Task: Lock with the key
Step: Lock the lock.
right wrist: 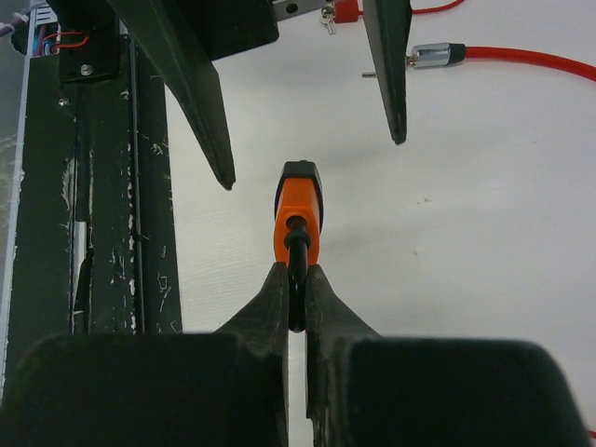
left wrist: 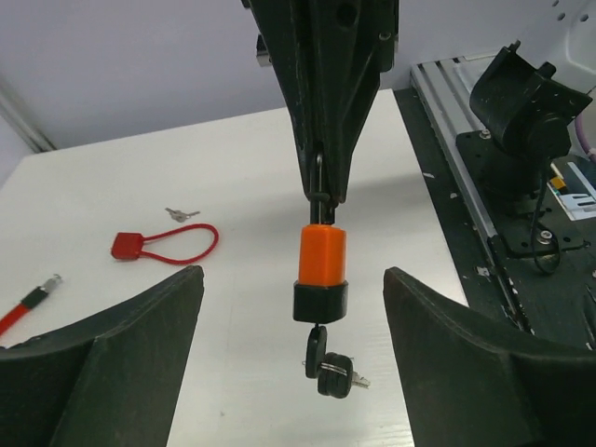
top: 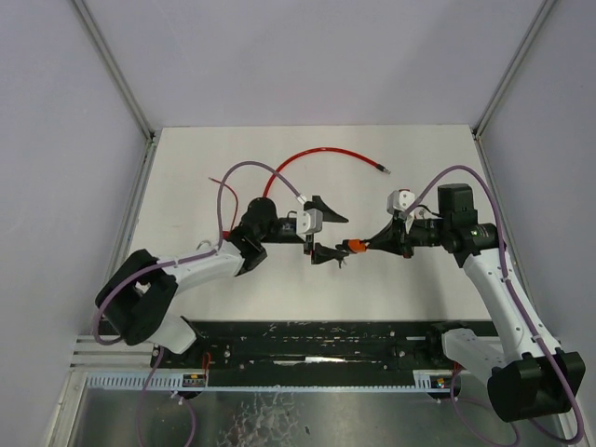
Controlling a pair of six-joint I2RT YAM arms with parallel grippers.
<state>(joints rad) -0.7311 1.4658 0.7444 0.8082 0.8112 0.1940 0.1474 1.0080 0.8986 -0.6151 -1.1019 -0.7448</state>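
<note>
**Padlock in R jaws, L jaws wide**

I see the R gripper (right wrist: 296, 276) w/ jaws pinched on the thin black shackle (right wrist: 296, 244) of the orange padlock (right wrist: 298, 207). It holds the padlock above the tabletop (top: 419, 289), btwn the two arms. Black-headed keys (left wrist: 329, 366) hang from the padlock's black end. The L gripper (top: 340, 237) faces that end, jaws wide, one finger either side, not touching it. Further off on the tabletop lie a red tag (left wrist: 127, 246) w/ a loop, small keys (left wrist: 182, 213) just beside it, and a red cable (top: 326, 152).
</note>
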